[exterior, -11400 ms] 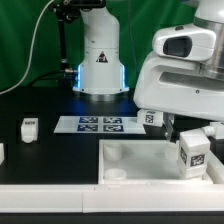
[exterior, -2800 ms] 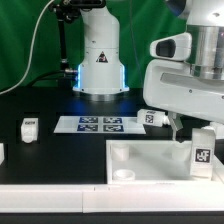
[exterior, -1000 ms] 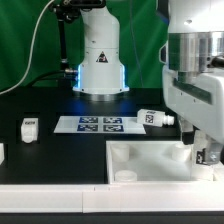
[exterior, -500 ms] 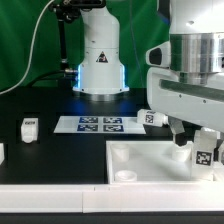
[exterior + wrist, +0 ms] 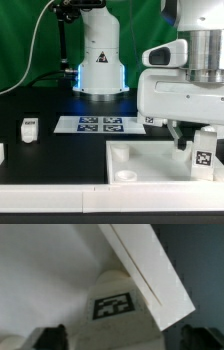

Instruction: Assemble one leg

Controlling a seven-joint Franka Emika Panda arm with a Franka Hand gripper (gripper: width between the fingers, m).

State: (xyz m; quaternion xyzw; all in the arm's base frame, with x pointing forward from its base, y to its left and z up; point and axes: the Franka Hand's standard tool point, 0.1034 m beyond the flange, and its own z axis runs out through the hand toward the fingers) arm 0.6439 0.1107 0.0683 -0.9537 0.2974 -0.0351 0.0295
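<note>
One leg, a white post with a black-and-white tag, stands upright in the near right corner of the large white tray-like piece. My gripper is lowered over it, and one dark finger shows a little to the exterior view's left of the leg. In the wrist view the leg sits between my gripper's two fingers. One finger is close against it and the other finger stands apart with a dark gap. The jaws are open around the leg.
The marker board lies in the middle at the back. A second leg lies at the left, and a third is cut by the left edge. Another leg lies behind my gripper. The robot base is behind.
My hand has turned about the standing leg over the last second, so the leg and its tag show again at the exterior view's right. The leg and tray have stayed in place.
</note>
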